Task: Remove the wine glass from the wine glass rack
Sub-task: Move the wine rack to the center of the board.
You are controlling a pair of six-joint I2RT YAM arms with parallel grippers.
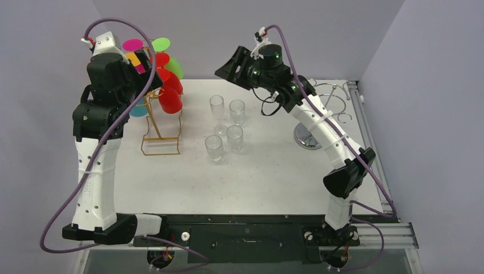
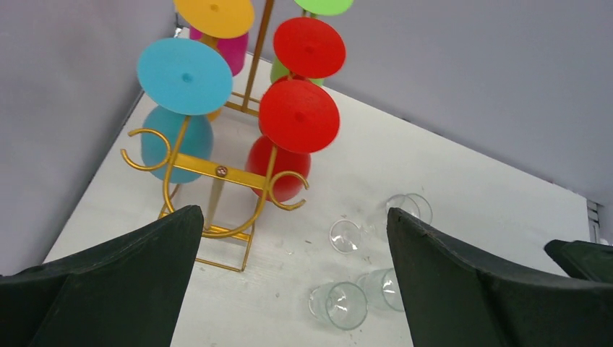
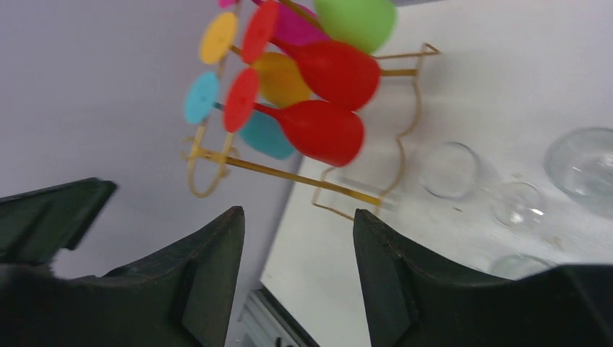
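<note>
A gold wine glass rack (image 1: 161, 142) stands at the table's left, hung with several coloured wine glasses upside down. The front red wine glass (image 1: 170, 100) hangs from the rack's arm nearest the middle of the table. My left gripper (image 1: 149, 73) hovers over the rack's top, open wide and empty. From the left wrist I look down on the rack (image 2: 209, 170) and the red glass foot (image 2: 298, 116) between my left gripper (image 2: 293, 211) fingers. My right gripper (image 1: 225, 68) hangs high right of the rack, open and empty. The right wrist view shows the red glass (image 3: 322, 131) beyond my right gripper (image 3: 296, 213).
Several clear glasses (image 1: 234, 137) stand in a cluster mid-table, right of the gold rack, also seen as clear glasses (image 2: 345, 303) and clear glasses (image 3: 448, 170). A silver rack (image 1: 334, 91) stands behind my right arm. Walls close in at the back and both sides.
</note>
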